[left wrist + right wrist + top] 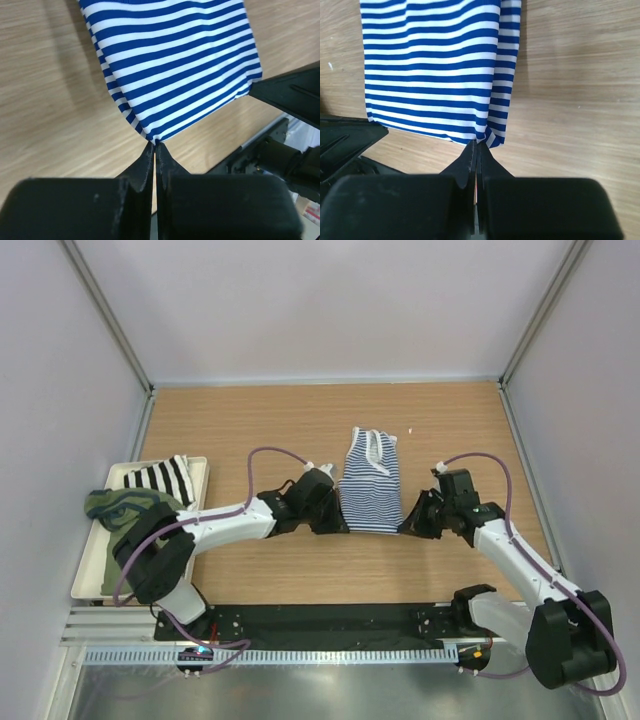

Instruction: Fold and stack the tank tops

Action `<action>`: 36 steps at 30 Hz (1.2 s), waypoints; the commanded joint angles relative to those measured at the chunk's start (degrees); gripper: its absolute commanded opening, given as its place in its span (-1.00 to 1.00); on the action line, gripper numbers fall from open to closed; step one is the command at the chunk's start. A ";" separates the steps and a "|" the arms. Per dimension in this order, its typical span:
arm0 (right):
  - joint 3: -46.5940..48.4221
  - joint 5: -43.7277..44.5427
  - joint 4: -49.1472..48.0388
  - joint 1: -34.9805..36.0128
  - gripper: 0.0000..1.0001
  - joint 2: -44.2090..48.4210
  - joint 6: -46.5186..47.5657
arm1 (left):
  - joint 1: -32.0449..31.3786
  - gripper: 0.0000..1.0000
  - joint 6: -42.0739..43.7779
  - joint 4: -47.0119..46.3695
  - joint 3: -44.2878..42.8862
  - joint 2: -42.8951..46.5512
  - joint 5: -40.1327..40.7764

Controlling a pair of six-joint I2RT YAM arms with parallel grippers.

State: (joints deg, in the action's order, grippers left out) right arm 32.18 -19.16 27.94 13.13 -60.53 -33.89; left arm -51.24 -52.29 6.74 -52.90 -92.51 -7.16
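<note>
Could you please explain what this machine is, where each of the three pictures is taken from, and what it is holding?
These are two robot arms bolted side by side at the near edge of a wooden table. The overhead picture comes from a fixed camera above and behind them. The other two come from cameras on each wrist, looking along the fingers.

In the middle of the table lies a navy-and-white striped tank top, straps pointing away from the arms. The left tool is shut on one corner of its near hem, and the right tool is shut on the other corner.

At the left edge sits a white tray holding an olive green top and a cloth with wider black-and-white stripes.
</note>
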 commanded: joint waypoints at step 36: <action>15.54 1.76 19.43 0.50 -0.98 17.12 0.40 | -20.12 -1.00 -13.53 4.25 -3.52 12.97 7.34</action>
State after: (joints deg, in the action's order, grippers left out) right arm 44.99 -18.98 49.63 13.39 -42.15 -33.74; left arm -71.24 -64.69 14.41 -53.65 -79.85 0.80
